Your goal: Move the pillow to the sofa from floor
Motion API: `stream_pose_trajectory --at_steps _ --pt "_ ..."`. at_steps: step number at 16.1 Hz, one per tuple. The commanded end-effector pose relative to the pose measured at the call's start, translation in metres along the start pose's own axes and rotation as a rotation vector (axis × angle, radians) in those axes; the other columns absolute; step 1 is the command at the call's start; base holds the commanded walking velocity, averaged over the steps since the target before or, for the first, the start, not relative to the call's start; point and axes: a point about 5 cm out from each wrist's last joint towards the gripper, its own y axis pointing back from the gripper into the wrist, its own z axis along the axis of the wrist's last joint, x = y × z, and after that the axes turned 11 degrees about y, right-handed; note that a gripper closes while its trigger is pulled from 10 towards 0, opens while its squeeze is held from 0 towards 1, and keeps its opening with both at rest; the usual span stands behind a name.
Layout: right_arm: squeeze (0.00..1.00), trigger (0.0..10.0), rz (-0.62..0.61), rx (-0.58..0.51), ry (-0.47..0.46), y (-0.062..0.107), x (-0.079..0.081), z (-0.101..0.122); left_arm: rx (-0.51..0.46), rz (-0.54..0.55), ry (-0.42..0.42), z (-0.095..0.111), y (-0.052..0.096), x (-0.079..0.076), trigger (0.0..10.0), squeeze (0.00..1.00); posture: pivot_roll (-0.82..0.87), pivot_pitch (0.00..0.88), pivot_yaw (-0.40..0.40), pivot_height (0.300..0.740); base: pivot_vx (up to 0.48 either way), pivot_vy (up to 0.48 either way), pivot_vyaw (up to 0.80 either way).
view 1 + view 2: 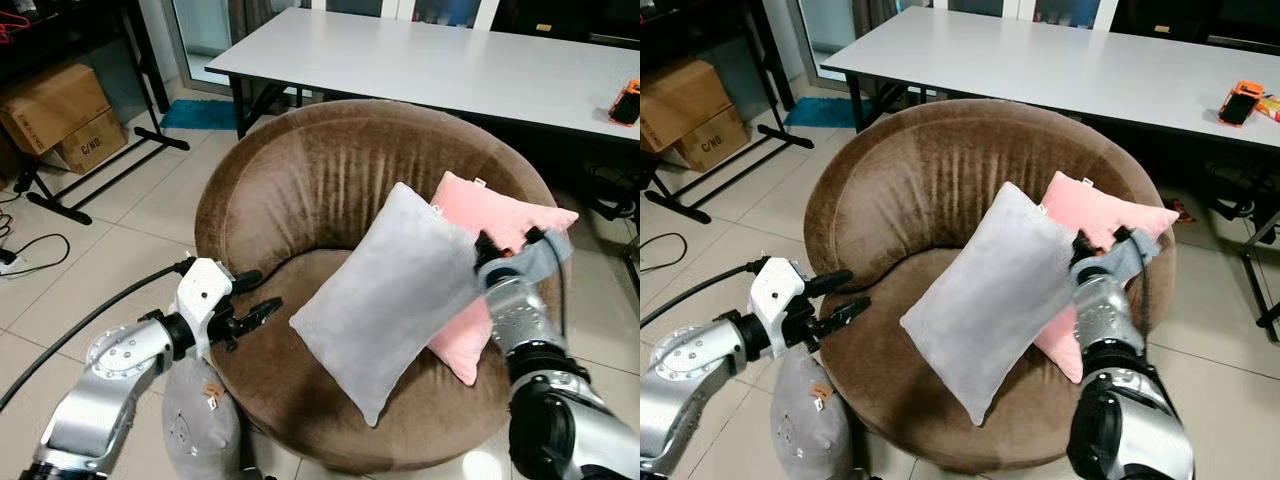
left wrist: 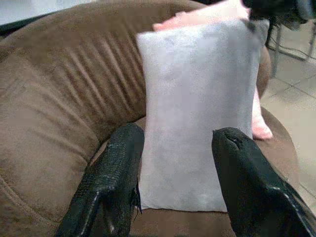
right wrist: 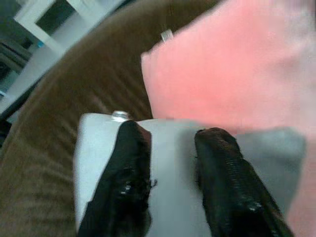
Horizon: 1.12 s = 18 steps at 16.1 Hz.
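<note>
We see a long white table [image 1: 450, 70] behind the round chair. An orange thing [image 1: 625, 102] sits on it. Two cardboard boxes [image 1: 60, 115] stand by a black rack [image 1: 90, 170]. A blue mat [image 1: 200, 114] lies on the floor.

Grey pillow [image 1: 385, 300] — rectangular, tilted, propped on brown round sofa [image 1: 300, 190] seat — leaning vs. pink cushion [image 1: 500, 225].

Even indoor light, soft shadows, wrist views blurred

Head stereo downward; wrists near sofa [image 1: 300, 180]
</note>
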Motion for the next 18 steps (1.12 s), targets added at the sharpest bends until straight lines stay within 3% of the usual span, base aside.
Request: stream_pose_trajectory --at_steps 1,2,3,4,5,9,13,18 --pt "1.0 10.0 0.025 -0.041 0.038 -0.001 0.002 0.01 -0.014 0.033 -0.007 0.001 0.003 0.003 10.0 0.0 -0.04 0.0 -0.009 0.74 0.0 0.0 0.0" --pt "1.0 10.0 0.084 -0.072 0.105 0.004 0.003 0.014 -0.04 0.091 -0.004 0.002 0.002 0.003 10.0 0.0 -0.03 0.0 -0.022 0.74 0.0 0.0 0.0" --pt "0.0 10.0 0.157 -0.081 0.17 0.014 0.008 0.014 -0.064 0.174 -0.012 0.003 0.002 0.005 10.0 0.0 -0.03 0.0 -0.023 0.74 0.0 0.0 0.0" --pt "0.0 10.0 0.212 -0.085 0.224 0.023 0.013 0.01 -0.074 0.267 -0.024 0.002 0.003 0.009 10.0 0.0 -0.03 0.0 -0.023 0.74 0.0 0.0 0.0" --pt "0.0 10.0 0.317 -0.044 0.324 0.048 0.028 -0.008 -0.091 0.39 -0.009 -0.002 0.008 0.013 10.0 0.0 -0.03 0.0 -0.025 0.74 0.0 0.0 0.0" --pt "0.0 10.0 0.35 0.066 0.403 0.086 0.042 -0.043 -0.142 0.458 -0.002 0.001 0.012 0.008 10.0 0.0 -0.03 0.0 -0.033 0.74 0.0 0.0 0.0" --pt "0.0 10.0 0.34 0.093 0.451 0.096 0.047 -0.045 -0.148 0.473 -0.002 0.001 0.013 0.004 10.0 0.0 -0.03 0.0 -0.033 0.74 0.0 0.0 0.0" --pt "0.0 10.0 0.349 0.111 0.527 0.096 0.051 -0.045 -0.153 0.484 0.003 0.002 0.013 0.003 10.0 0.0 -0.02 0.0 -0.047 0.74 0.0 0.0 0.0"
